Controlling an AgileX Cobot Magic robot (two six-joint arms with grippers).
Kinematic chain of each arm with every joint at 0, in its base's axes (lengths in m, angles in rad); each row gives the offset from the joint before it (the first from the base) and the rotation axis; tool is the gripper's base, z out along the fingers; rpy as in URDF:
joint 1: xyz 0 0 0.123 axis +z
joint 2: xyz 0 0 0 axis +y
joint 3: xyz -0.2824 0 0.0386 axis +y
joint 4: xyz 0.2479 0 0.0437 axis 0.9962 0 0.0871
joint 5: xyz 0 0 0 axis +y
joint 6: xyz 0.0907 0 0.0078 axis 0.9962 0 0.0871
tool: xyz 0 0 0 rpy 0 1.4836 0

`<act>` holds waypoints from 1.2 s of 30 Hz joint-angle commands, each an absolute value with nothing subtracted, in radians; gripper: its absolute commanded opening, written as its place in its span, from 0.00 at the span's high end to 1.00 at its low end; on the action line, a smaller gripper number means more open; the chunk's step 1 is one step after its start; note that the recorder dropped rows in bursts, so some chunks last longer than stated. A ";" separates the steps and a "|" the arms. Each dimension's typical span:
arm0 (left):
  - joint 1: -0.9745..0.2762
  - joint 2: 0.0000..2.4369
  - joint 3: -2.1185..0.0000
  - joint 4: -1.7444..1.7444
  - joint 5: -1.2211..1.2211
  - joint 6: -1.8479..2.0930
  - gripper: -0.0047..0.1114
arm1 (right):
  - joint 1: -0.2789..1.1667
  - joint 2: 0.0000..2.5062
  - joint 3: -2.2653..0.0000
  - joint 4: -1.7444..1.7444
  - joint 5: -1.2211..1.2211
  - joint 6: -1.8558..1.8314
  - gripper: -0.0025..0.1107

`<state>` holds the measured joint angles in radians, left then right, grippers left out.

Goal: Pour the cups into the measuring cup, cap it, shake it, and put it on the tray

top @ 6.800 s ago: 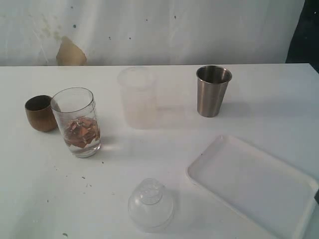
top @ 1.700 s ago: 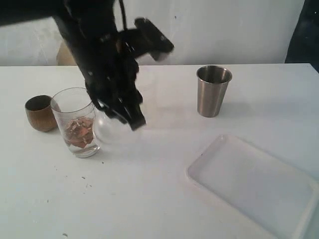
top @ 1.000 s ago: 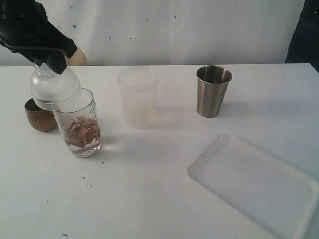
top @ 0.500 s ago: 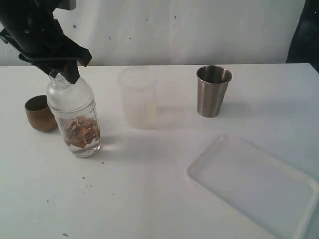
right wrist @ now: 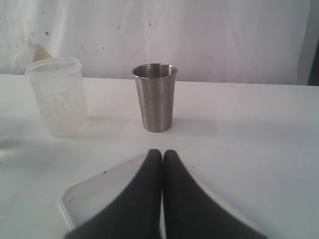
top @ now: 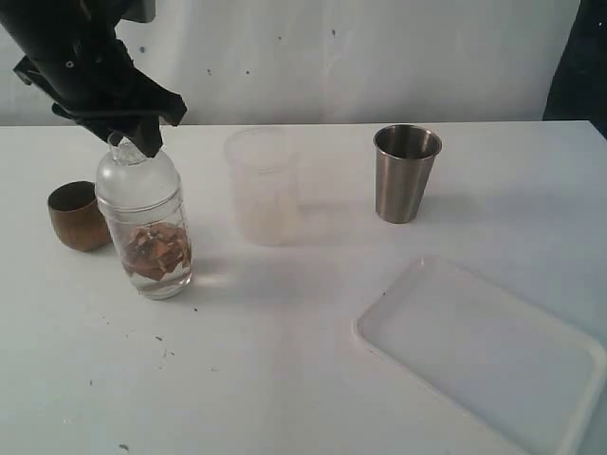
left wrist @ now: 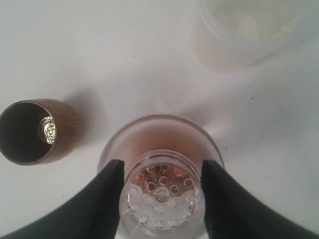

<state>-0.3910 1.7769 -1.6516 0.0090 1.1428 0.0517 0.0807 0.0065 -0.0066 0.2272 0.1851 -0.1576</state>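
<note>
1. A clear domed cap (top: 133,180) is being gripped at its perforated top by the left tool (left wrist: 162,185), one finger on either side.
2. The cap is being held on the mouth of the measuring cup (top: 152,251), directly beneath this tool; brown pieces are lying inside.
3. The wooden cup (left wrist: 35,130) is standing to one side of that tool, a frosted cup (top: 263,185) to the other.
4. The right tool (right wrist: 162,155) is being held clenched on nothing above the tray (right wrist: 89,194), with the steel cup (right wrist: 155,97) standing upright ahead of it on the tabletop (top: 285,379).
</note>
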 commanded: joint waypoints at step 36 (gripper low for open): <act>-0.390 1.744 -1.329 0.000 0.988 0.000 0.44 | 0.081 0.000 0.000 0.227 0.178 -0.155 0.98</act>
